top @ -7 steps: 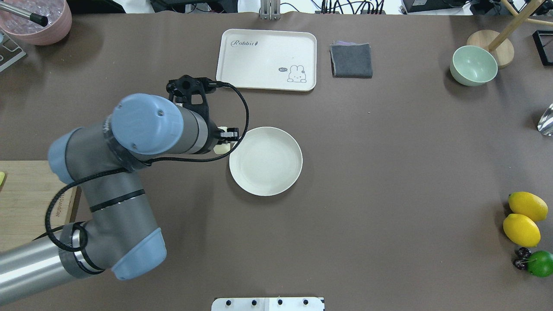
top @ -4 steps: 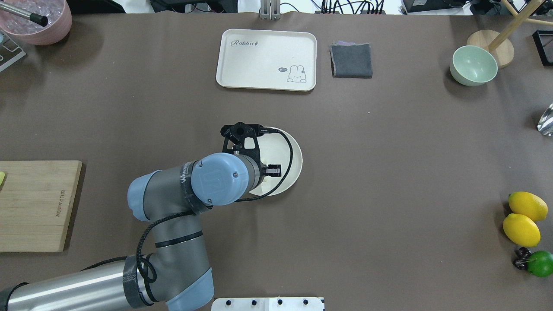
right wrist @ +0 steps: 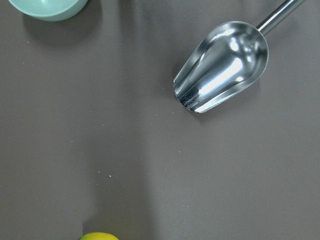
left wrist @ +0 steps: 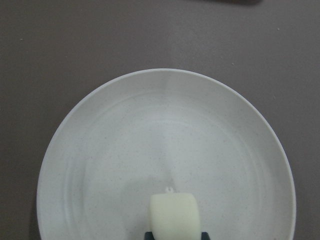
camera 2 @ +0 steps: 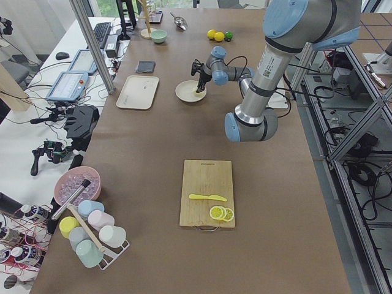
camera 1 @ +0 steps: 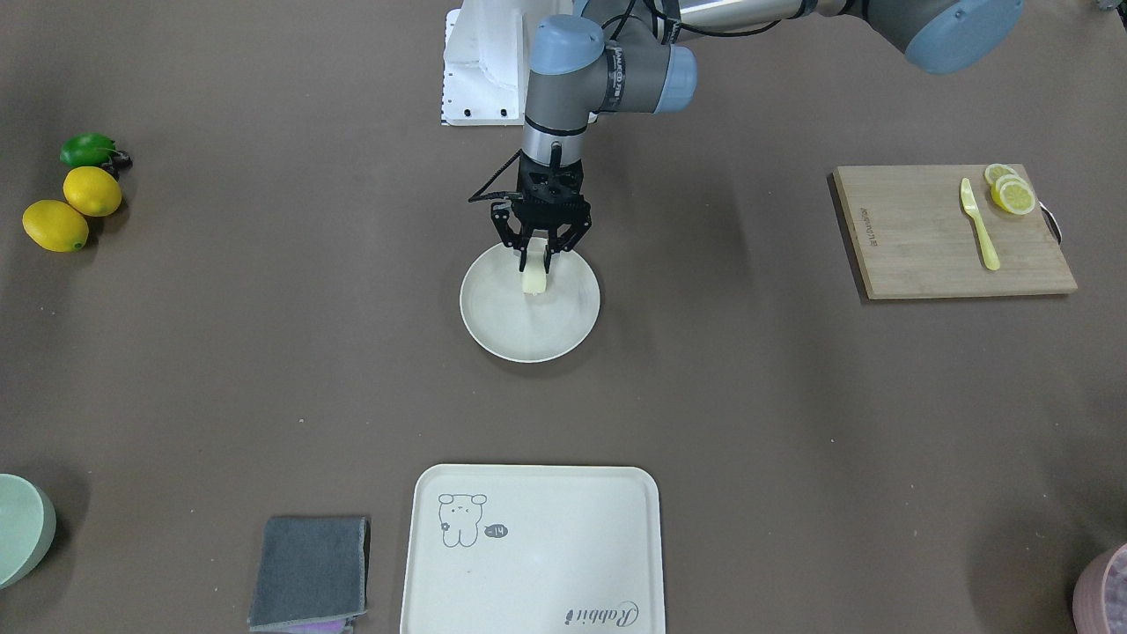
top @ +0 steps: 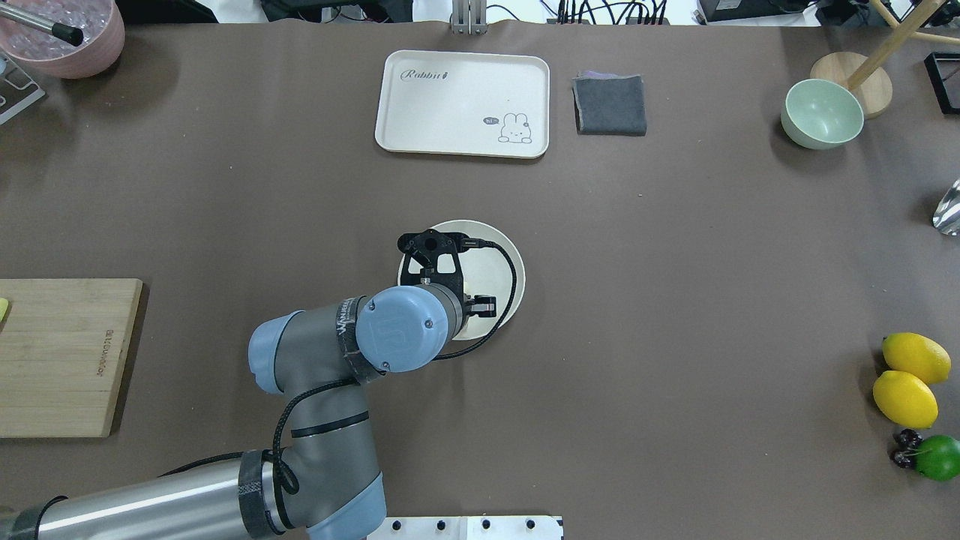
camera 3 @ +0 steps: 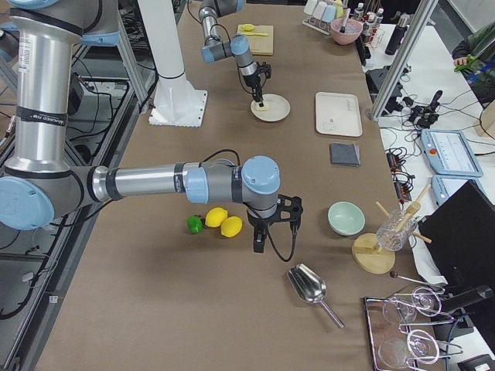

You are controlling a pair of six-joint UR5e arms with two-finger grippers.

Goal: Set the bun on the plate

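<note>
The bun (camera 1: 534, 283) is clenched in my left gripper (camera 1: 535, 264), low over the plate's (camera 1: 519, 333) half nearer my base; I cannot tell whether it touches. The plate lies mid-table. My right gripper (camera 3: 258, 244) hangs beside the lemons (camera 3: 230, 226) toward the table's right end, and it is open.

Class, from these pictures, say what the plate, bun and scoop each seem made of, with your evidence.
The plate: matte, faintly speckled cream; probably plastic or fibre composite, though unglazed ceramic is possible. The bun: smooth, pale, dull; perhaps soft foam or rubber, uncertain. The scoop: polished metal, shown by mirror-like reflections.
</note>
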